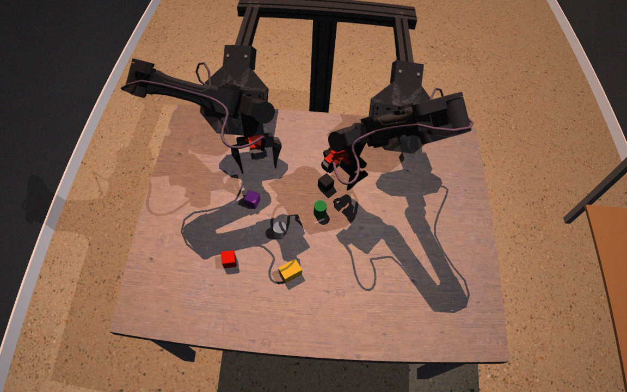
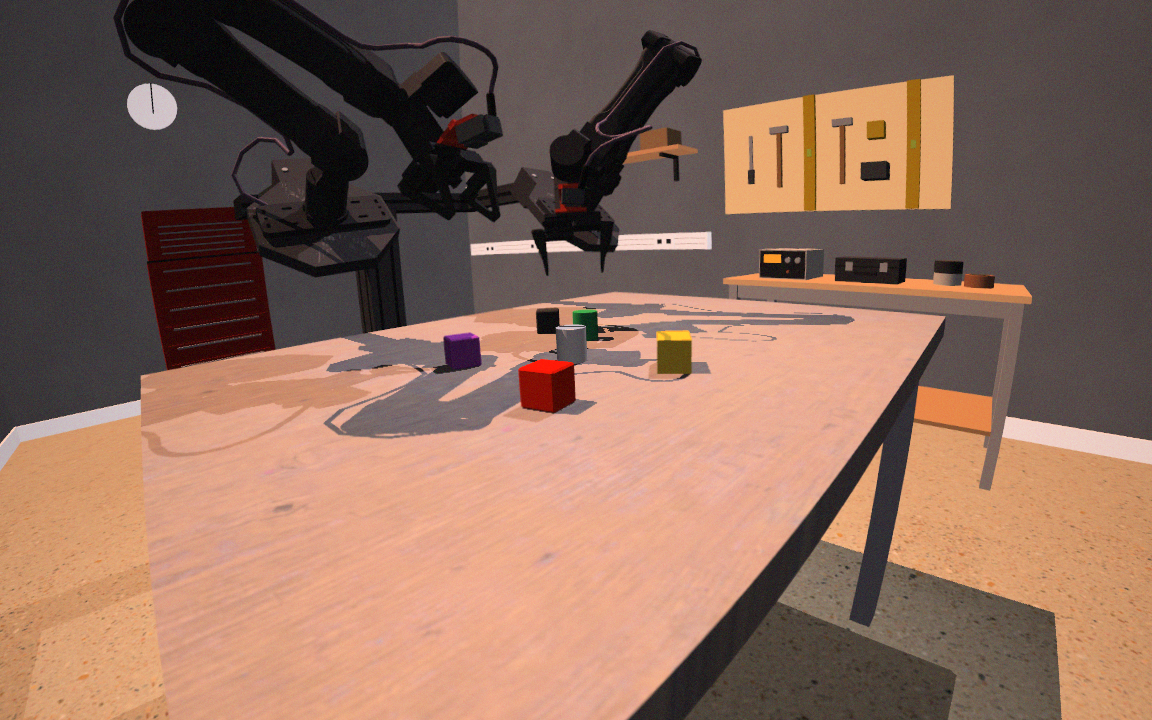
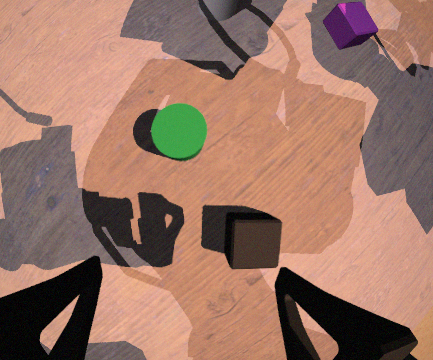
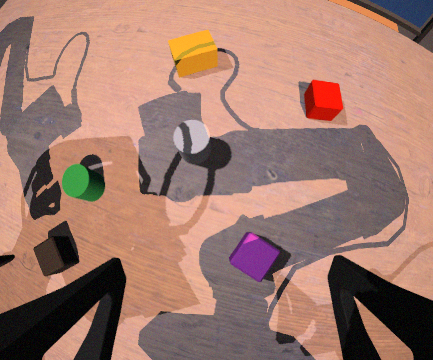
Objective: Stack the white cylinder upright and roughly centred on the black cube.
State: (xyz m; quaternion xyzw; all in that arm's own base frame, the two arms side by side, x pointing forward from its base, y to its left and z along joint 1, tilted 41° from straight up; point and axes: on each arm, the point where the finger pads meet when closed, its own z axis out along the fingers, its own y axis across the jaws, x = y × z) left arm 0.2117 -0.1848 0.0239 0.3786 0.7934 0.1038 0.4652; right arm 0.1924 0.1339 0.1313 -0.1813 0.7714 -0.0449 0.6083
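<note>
The black cube (image 1: 325, 183) sits farther back, and nothing is on top of it (image 3: 252, 242). My left gripper (image 1: 345, 170) (image 3: 190, 274) hovers open and empty just behind and above the black cube. My right gripper (image 1: 257, 163) (image 4: 227, 272) hovers open and empty above the table behind a purple cube.
A green cylinder (image 1: 320, 208) stands between the black cube and the white cylinder. A purple cube (image 1: 251, 198) lies to the white cylinder's left. A red cube (image 1: 228, 258) and a yellow cube (image 1: 290, 269) lie nearer the front edge.
</note>
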